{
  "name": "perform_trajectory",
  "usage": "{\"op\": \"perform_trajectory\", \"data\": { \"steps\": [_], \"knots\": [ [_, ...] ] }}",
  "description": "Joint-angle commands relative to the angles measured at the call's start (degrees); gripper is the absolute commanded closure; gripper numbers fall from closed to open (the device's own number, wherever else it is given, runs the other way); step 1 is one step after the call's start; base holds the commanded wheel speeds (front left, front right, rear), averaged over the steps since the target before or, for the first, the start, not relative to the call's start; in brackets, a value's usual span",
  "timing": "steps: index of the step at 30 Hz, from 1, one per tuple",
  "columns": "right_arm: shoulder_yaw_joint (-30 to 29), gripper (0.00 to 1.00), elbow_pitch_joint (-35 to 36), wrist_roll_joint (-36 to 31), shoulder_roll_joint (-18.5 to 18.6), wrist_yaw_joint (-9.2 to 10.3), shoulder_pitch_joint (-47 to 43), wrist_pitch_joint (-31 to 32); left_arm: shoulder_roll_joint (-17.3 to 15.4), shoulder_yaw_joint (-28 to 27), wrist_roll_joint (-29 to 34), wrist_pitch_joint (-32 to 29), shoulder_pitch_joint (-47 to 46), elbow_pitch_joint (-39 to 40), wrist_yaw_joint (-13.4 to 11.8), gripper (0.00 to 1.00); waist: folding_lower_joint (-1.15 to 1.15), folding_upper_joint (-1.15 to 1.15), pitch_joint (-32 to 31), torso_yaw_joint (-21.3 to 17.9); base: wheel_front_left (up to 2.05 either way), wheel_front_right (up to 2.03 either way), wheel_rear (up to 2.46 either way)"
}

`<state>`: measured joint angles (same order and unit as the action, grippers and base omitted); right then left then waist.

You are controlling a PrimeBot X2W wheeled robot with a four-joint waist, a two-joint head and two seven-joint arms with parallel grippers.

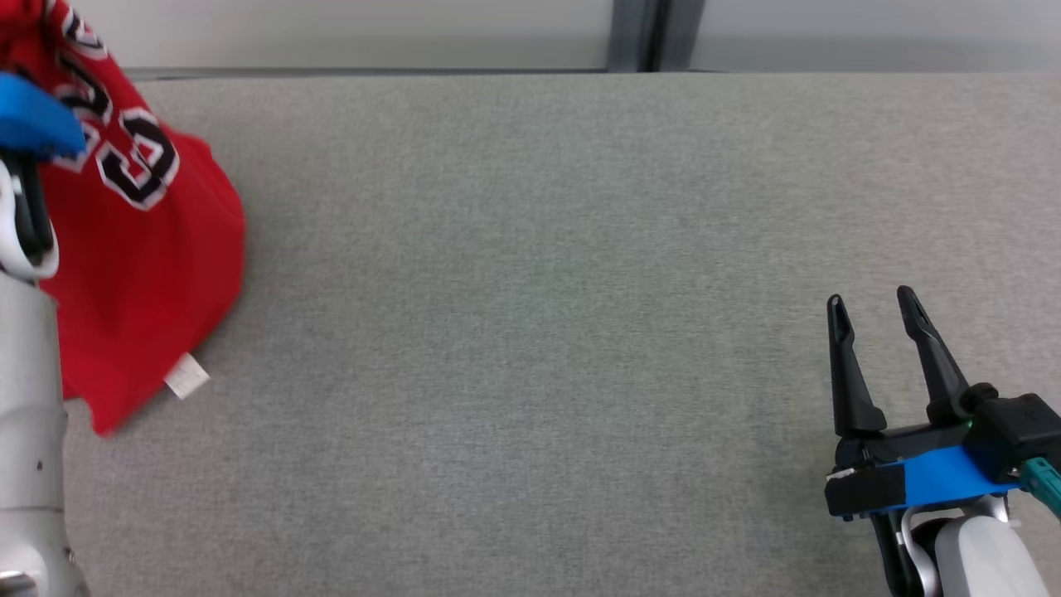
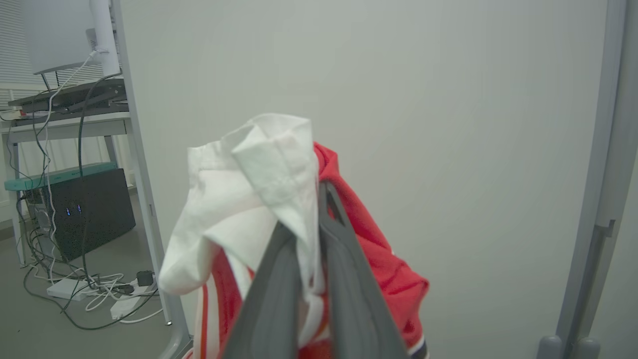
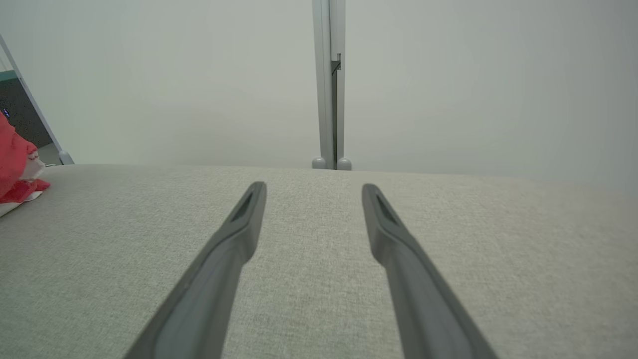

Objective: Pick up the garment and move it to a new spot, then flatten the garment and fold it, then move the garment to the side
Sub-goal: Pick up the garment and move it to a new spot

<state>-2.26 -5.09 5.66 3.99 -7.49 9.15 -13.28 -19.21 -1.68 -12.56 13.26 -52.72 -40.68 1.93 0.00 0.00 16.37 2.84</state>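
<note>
The garment [image 1: 141, 274] is a red jersey with black-and-white lettering and a small white tag. It hangs at the far left of the grey table [image 1: 539, 290], its lower end trailing on the surface. My left gripper [image 2: 311, 219] is shut on a bunched white and red part of the garment [image 2: 249, 189], lifted in front of the wall. A red edge of the garment [image 3: 15, 164] shows at the left of the right wrist view. My right gripper [image 1: 870, 311] stands open and holds nothing at the lower right, and its fingers [image 3: 239, 224] point across the bare table.
A pale partition wall with a grey post [image 3: 329, 85] runs along the table's far edge. Beyond the table's left end stand a desk, a black box [image 2: 84, 209] and loose cables on the floor.
</note>
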Motion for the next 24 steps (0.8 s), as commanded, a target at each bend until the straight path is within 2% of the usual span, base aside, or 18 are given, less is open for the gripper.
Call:
{"op": "perform_trajectory", "data": {
  "steps": [1,5,13,19,24],
  "knots": [
    [0.2,0.00,-0.8,0.5,-0.5,-0.01,-0.3,-0.5,0.6,1.1,0.6,-0.1,-2.2,3.6,0.6,1.00,0.00,0.00,-1.9,-1.8,0.00,0.00,0.00],
    [0.6,0.00,-1.6,1.1,-0.8,-0.01,-0.3,-1.0,1.3,3.3,1.5,-1.7,-4.3,9.4,1.0,1.00,0.00,0.00,-2.9,-3.7,0.00,0.00,0.00],
    [1.5,0.00,-3.9,3.6,-1.1,-0.01,0.4,-1.8,4.0,9.0,2.8,-8.5,-9.6,22.8,2.1,1.00,0.00,0.00,-3.2,-11.0,0.00,0.00,0.00],
    [2.0,0.00,-4.3,6.3,-1.1,-0.01,1.4,-1.9,7.4,12.8,2.6,-10.9,-11.0,26.0,2.5,1.00,0.00,0.00,-1.9,-16.5,0.00,0.00,0.00],
    [2.4,0.00,-3.9,8.0,-1.1,-0.01,2.6,-2.0,10.4,16.3,2.0,-10.7,-6.7,24.9,2.8,1.00,0.00,0.00,-0.9,-19.0,0.00,0.00,0.00]
  ]
}}
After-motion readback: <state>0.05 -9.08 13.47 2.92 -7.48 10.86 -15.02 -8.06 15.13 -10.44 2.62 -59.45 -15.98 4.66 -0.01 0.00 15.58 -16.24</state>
